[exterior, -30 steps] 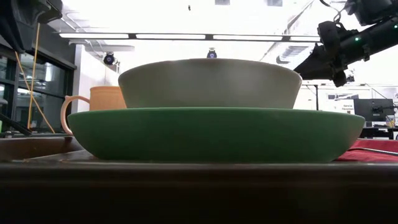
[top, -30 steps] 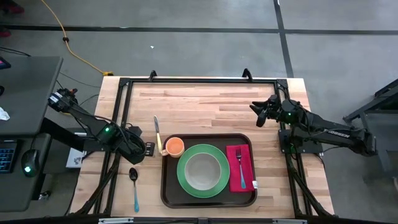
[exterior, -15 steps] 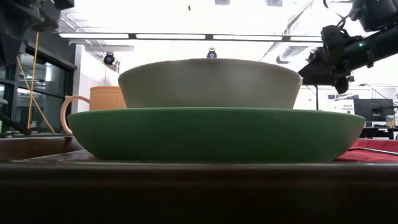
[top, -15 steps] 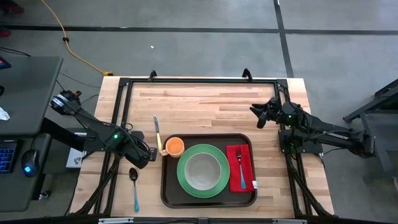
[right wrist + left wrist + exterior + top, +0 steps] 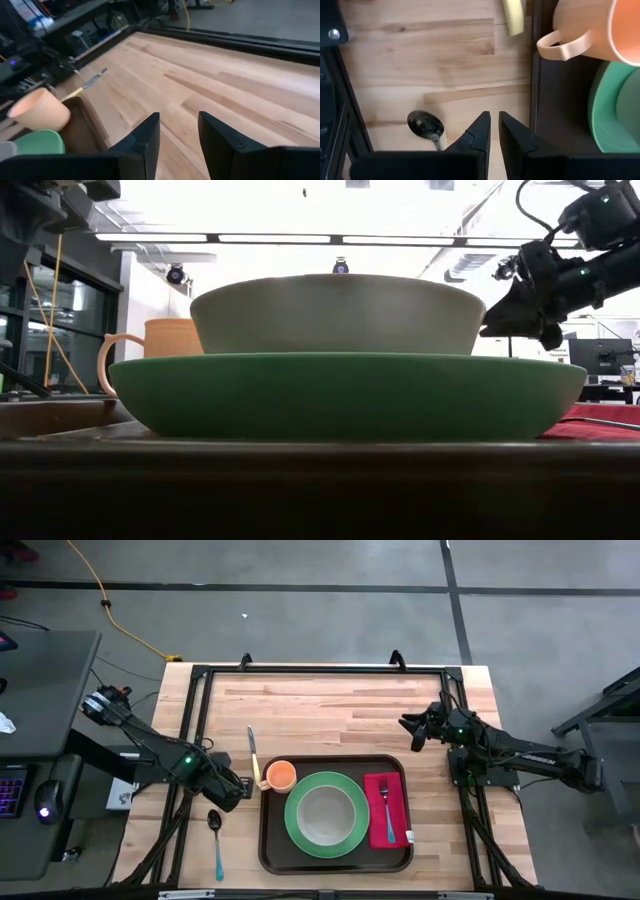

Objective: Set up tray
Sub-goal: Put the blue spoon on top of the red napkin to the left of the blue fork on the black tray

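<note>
The dark brown tray (image 5: 336, 858) lies on the table's near side. It carries a green plate (image 5: 294, 830) with a grey bowl (image 5: 325, 813), an orange cup (image 5: 281, 776), and a magenta napkin (image 5: 378, 790) with a fork (image 5: 388, 808). A knife (image 5: 253, 754) and a spoon (image 5: 216, 840) lie on the wood left of the tray. My left gripper (image 5: 240, 788) hovers between spoon (image 5: 425, 123) and tray (image 5: 555, 115), its fingers (image 5: 482, 131) nearly together, holding nothing. My right gripper (image 5: 408, 724) hangs open above bare wood beyond the tray's far right corner.
A black frame (image 5: 320, 670) borders the table's far and side edges. Bare wood (image 5: 330, 710) stretches between the tray and the far edge. The knife's yellow handle (image 5: 514, 15) lies close to the cup's handle (image 5: 560, 47).
My left gripper has shifted a little toward the near edge and the tray's left rim. My right gripper has dropped lower and eased slightly toward the table's left. Nothing on the tray or table has moved.
</note>
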Tool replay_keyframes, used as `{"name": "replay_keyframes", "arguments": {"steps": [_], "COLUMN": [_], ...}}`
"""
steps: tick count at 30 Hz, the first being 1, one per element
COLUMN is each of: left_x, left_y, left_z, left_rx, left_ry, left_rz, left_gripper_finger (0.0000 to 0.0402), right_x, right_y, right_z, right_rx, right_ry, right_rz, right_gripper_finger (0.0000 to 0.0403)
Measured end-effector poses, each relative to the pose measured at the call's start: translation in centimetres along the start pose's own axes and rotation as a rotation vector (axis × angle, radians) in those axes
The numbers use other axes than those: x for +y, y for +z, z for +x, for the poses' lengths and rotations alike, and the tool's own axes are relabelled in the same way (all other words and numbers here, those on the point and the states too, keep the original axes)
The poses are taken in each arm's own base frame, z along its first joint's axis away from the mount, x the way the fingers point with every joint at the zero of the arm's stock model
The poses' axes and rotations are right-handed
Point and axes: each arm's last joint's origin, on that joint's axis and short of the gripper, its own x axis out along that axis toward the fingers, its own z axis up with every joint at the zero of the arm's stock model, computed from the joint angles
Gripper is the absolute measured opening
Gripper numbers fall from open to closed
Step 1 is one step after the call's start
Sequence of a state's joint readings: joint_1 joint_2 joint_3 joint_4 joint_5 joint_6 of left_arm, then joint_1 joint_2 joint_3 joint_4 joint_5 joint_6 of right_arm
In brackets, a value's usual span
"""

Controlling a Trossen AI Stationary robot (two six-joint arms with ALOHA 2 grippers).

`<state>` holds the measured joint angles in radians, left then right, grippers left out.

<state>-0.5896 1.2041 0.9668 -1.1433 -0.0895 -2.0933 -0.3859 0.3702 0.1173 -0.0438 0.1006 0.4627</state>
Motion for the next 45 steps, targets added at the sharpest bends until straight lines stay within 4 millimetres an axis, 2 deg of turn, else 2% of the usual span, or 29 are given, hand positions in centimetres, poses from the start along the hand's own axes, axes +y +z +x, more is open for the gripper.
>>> {"name": "replay_keyframes", "arguments": {"steps": [5,15,32,36,39,45], "left_x": [0.1,0.2,-1.1,-1.2,-1.1,-0.7], "left_y": [-0.2,-0.1,-1.1,-1.4,-1.8,-3.4], "left_z": [0.0,0.0,0.0,0.2,0.5,1.2], "left_rx": [0.054,0.048,0.191,0.22,0.232,0.243], "left_ry": [0.03,0.042,-0.051,-0.022,0.007,0.057], "left_rz": [-0.04,-0.114,-0.06,-0.069,-0.076,-0.097], "left_gripper_finger": [0.0067,0.0067,0.0067,0.0069,0.0088,0.016], "right_x": [0.1,0.1,0.0,0.0,0.0,0.0], "right_y": [0.1,0.1,-0.1,-0.1,-0.1,-0.2], "right_z": [0.0,0.0,0.0,0.0,0.0,0.0], "right_rx": [-0.016,-0.014,0.017,0.023,0.024,0.026], "right_ry": [0.012,0.011,0.019,0.022,0.023,0.024], "right_rz": [-0.019,-0.018,-0.015,-0.008,-0.008,-0.007], "right_gripper_finger": [0.0112,0.0112,0.0112,0.0112,0.0112,0.0112]}}
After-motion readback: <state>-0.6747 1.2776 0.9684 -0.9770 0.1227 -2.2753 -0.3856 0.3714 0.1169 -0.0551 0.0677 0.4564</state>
